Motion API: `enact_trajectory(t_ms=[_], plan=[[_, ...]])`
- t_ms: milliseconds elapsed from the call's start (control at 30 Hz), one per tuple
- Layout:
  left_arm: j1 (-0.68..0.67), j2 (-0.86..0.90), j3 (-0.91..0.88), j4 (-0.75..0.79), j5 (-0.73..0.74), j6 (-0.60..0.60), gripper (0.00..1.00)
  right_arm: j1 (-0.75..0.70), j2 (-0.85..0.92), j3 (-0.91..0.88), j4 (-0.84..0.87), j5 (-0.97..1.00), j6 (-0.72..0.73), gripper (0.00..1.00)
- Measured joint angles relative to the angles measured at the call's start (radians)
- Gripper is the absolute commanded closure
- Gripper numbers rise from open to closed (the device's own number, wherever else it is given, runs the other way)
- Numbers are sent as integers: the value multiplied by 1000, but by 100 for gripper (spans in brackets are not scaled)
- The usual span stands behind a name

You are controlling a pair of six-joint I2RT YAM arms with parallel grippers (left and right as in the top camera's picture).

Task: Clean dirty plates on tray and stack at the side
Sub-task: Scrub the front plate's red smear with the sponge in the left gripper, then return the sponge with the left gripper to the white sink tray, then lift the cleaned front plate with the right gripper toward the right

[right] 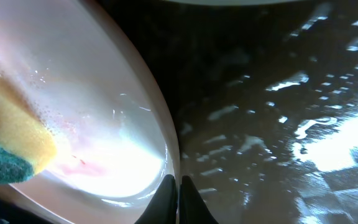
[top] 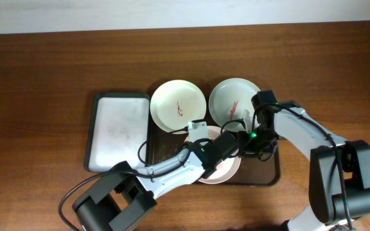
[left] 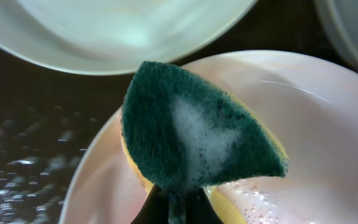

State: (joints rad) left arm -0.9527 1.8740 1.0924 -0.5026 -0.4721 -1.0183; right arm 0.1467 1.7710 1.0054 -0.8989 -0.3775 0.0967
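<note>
Left claw: the left claw is closed on the lower edge of a sponge. The sponge's green scouring face, dabbed with foam, is turned to the camera and its yellow body lies against the plate.
Right claw: the right claw has its tips drawn close together just where the rim runs down to them. It looks pinched on that rim, steadying it.
Plate in hand: the soapy plate sits low and right of centre in the overhead view, under both arms and on the tray. It has suds and a faint pink trace inside.
Other plates: a white plate is at upper centre. A paler, seemingly mint plate is just right of it. Each has a red smear in its middle.
Tray: the tray is dark and glossy, and its base is beaded with water.
Beside it: a small tray with a white inside touches or nearly touches the tray's left side on the bench.
Handling: the plates are probably light, stiff and breakable. With soap and water on them they will be slippery, so a rim pinch could slide.
Where to hold: take a plate at the rim, with one finger over and one under. The slick bowl offers nothing to grip.
Sponge feel: it is soft and gives under pressure.
Facing: all three plates lie bowl-up. I cannot tell whether the soapy plate is tilted.
Long axis: a round plate has none. The tray's long axis runs left to right across the overhead frame. The sponge's narrow end points toward the top of the left wrist view.
</note>
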Motion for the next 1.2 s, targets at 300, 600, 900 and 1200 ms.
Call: enact_trajectory(t_ms=[300, 600, 900, 1200], plan=[[44, -162, 3, -117, -10, 27, 100, 0, 0, 0, 5, -5, 0, 96], [254, -238, 3, -175, 212, 217, 100, 0, -47, 3, 6, 53, 0, 96], [567, -240, 3, -219, 420, 497, 100, 0, -227, 21, -34, 179, 5, 96], [781, -240, 3, -245, 440, 602, 100, 24, -336, 28, -37, 303, 31, 96]])
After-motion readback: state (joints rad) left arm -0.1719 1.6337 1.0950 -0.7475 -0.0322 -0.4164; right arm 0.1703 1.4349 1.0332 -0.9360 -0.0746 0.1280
